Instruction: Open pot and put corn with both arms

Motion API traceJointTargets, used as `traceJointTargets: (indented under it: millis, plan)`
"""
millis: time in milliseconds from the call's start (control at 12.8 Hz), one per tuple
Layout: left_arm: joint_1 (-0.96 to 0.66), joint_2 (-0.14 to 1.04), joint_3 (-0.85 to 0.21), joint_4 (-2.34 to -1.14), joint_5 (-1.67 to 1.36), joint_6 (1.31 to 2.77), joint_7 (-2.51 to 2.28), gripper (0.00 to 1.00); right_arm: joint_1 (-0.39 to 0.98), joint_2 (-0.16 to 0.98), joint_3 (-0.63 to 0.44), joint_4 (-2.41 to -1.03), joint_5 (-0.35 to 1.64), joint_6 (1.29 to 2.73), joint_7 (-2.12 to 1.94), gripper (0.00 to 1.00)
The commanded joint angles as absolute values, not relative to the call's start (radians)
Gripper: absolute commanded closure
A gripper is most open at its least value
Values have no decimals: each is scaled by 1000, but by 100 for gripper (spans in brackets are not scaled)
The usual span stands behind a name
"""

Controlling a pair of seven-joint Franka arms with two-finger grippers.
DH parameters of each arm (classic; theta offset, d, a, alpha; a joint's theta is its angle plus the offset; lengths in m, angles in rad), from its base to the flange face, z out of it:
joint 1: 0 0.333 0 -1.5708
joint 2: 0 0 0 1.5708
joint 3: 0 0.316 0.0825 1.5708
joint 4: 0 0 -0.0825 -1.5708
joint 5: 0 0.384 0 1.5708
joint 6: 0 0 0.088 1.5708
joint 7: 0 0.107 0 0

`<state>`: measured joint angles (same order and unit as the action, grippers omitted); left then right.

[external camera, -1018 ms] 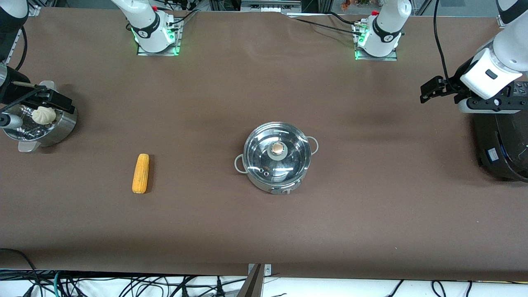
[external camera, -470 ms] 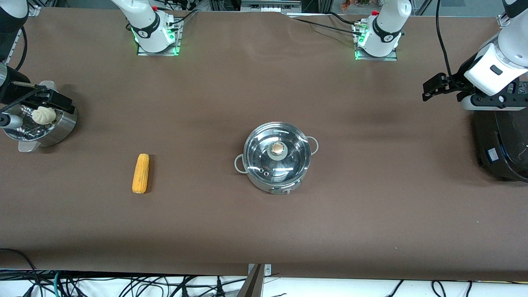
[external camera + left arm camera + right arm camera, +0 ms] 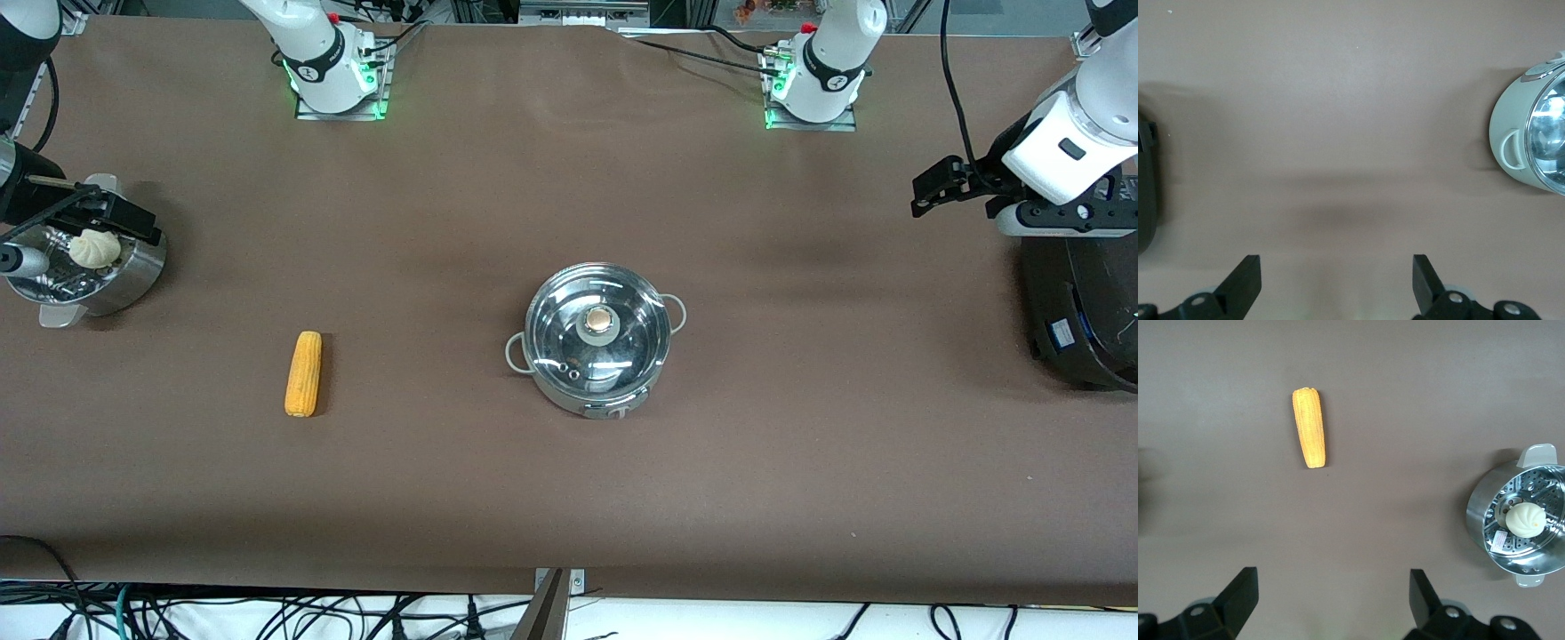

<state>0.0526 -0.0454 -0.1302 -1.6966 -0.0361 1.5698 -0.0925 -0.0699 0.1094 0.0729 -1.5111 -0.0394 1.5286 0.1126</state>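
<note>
Both grippers are hanging wide open and holding nothing. The pot point(image 3: 597, 338) is sitting mid-table with its glass lid point(image 3: 599, 325) on; the corn point(image 3: 303, 373) is lying at its 9 o'clock, well apart. The left gripper point(image 3: 929, 188) is hovering beside the black cooker point(image 3: 1080, 311), the right gripper point(image 3: 111, 218) over the steamer bowl point(image 3: 133, 271) with the bun point(image 3: 94, 248).
</note>
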Motion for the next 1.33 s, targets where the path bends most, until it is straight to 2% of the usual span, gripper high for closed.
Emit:
traceJointTargets:
  millis: [0, 235, 470, 1253]
  plan:
    - [58, -49, -138, -1680, -20, 1551, -83, 0, -81, 117, 77, -1489, -21, 1525, 104, 0]
    - [43, -49, -132, -1678, -21, 1545, -84, 0, -81, 117, 77, -1489, -21, 1525, 106, 0]
    - [-21, -49, -51, -1678, -35, 1543, -81, 0, -81, 118, 77, -1489, -21, 1525, 106, 0]
    - [-23, -41, -55, -1667, -35, 1543, -92, 0, -81, 120, 77, -1488, -21, 1525, 106, 0]
